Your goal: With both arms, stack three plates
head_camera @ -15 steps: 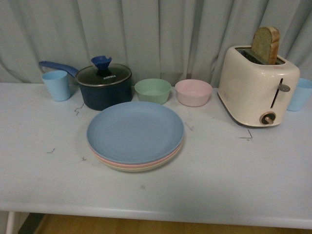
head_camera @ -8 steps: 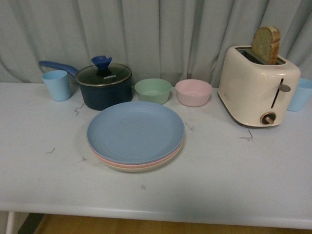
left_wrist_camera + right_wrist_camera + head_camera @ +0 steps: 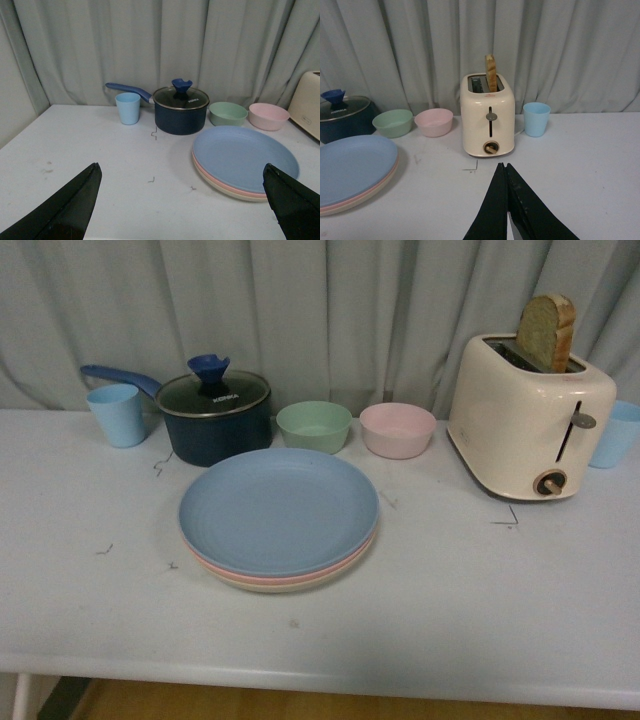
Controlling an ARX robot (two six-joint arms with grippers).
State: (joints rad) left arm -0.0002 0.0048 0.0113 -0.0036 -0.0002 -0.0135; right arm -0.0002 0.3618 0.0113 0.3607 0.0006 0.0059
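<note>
Three plates lie stacked in the middle of the white table: the blue plate (image 3: 278,508) on top, the pink plate (image 3: 245,578) under it, the beige plate (image 3: 290,586) at the bottom. The stack also shows in the left wrist view (image 3: 245,156) and in the right wrist view (image 3: 352,170). Neither arm shows in the front view. My left gripper (image 3: 182,172) is open and empty, held above the table short of the stack. My right gripper (image 3: 502,166) is shut and empty, above the table in front of the toaster.
Along the back stand a light blue cup (image 3: 117,414), a dark blue lidded pot (image 3: 215,416), a green bowl (image 3: 314,426), a pink bowl (image 3: 397,429), a cream toaster (image 3: 528,416) with a bread slice, and another blue cup (image 3: 614,433). A grey curtain hangs behind.
</note>
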